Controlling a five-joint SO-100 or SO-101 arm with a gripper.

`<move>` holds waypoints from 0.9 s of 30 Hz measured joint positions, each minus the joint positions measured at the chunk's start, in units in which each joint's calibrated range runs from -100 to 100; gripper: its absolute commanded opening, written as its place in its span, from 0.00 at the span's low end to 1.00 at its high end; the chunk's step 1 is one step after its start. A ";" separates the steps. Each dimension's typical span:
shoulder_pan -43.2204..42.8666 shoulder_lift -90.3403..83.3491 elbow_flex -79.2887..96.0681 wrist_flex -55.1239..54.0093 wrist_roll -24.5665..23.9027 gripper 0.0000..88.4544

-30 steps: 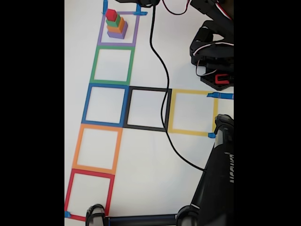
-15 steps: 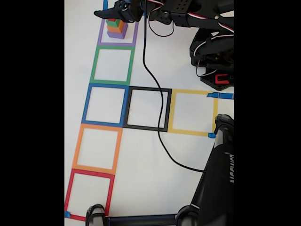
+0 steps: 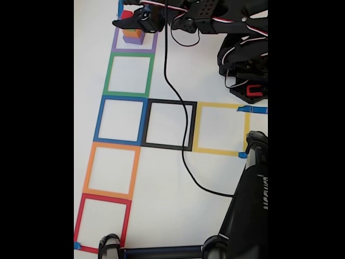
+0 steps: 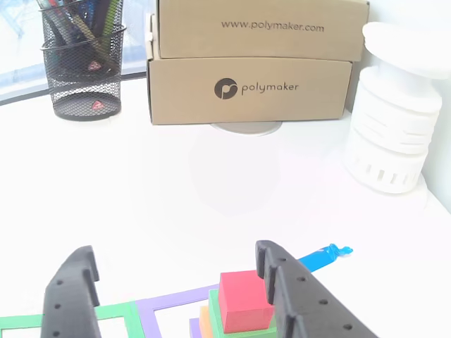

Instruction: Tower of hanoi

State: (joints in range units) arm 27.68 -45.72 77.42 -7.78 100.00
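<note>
We see the stack of blocks standing inside the purple tape square [image 3: 135, 47] at the top of the column of coloured squares in the fixed view, with the purple block [image 3: 134, 39] lowest, the orange block [image 3: 131, 33] on it, and the red block [image 3: 126, 15] on top, the green block [image 4: 215, 318] showing just under the red in the other view. The gripper [image 4: 175, 266] hangs over that stack with its jaws spread wide, one black finger [image 4: 282, 282] touching or just beside the red block's right side and the other well off to its left, holding nothing. Beyond the stack in the other view stand two polymaker cardboard boxes [image 4: 250, 88], a mesh pen cup [image 4: 83, 60] and a white ribbed canister [image 4: 391, 134].
</note>
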 measured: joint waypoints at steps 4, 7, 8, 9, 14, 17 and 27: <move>2.57 2.79 0.71 -4.76 -0.36 0.35; 2.93 4.31 0.71 -6.85 0.00 0.35; 3.86 4.81 0.71 -7.50 0.00 0.35; 4.92 5.23 0.71 -8.22 -0.36 0.35; 7.49 9.54 1.24 -13.38 -0.36 0.34; 6.67 13.51 2.83 -19.19 -0.18 0.34; 6.55 26.09 3.01 -32.16 -0.18 0.34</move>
State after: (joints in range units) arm 34.23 -19.63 80.43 -39.94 99.82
